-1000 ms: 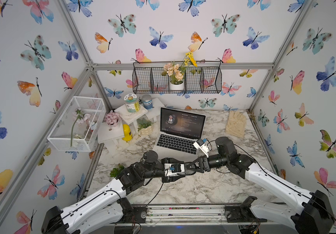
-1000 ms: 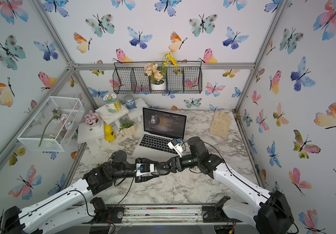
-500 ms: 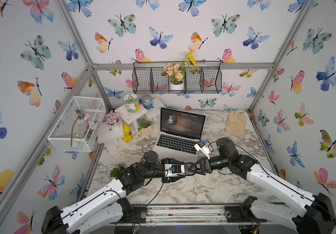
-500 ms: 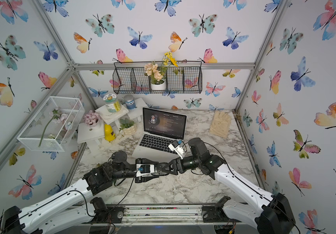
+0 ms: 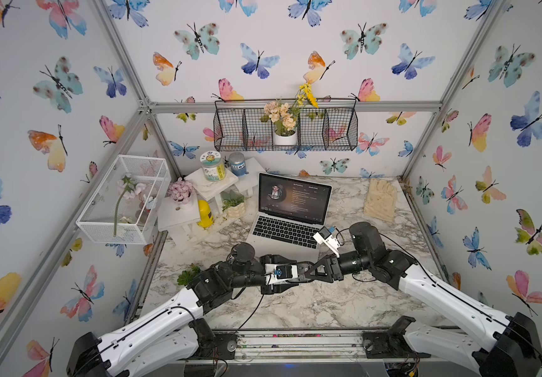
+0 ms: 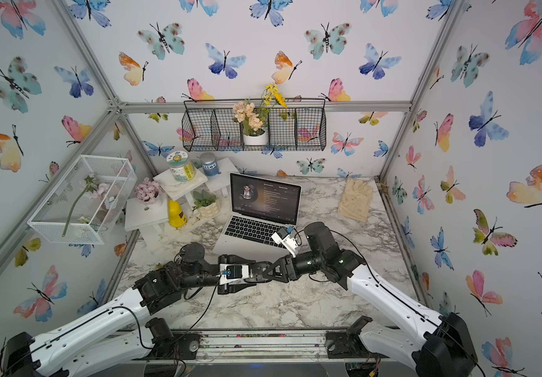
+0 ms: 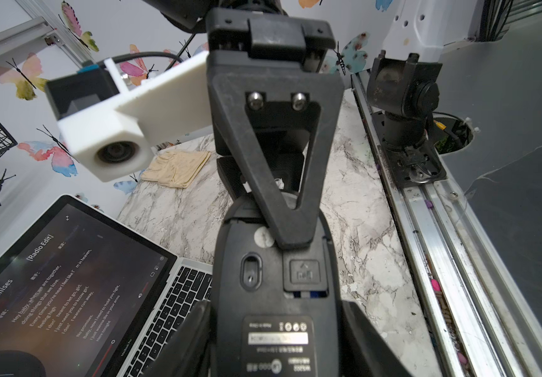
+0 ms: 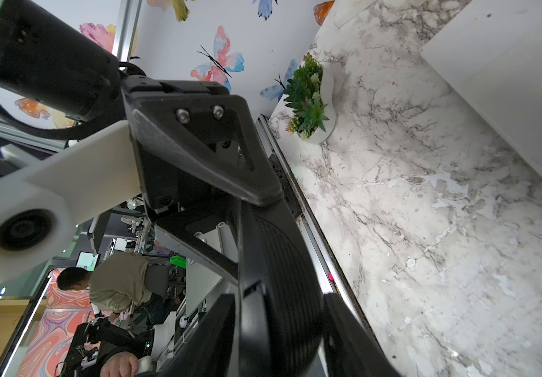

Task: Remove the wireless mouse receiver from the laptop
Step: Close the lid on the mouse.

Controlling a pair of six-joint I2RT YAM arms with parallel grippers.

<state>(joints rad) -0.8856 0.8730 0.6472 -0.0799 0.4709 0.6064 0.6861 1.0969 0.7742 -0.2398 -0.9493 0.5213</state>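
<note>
Left fingers (image 7: 194,342) clamp the sides of a black mouse (image 7: 273,303), held clear of the counter (image 5: 295,303), underside facing the left wrist view. Right fingers (image 7: 292,228) straddle its far end, one tip on the underside by the compartment hatch; can't tell if they are squeezing. Receiver not discernible anywhere: can't tell if it sits in a port or in the mouse. Laptop (image 5: 284,230) stands open just behind both sets of fingers, toward the back wall; right arm is nearer its right edge. Mouse long axis runs arm to arm. Both forearms reach inward, low, wrists level, meeting at centre.
</note>
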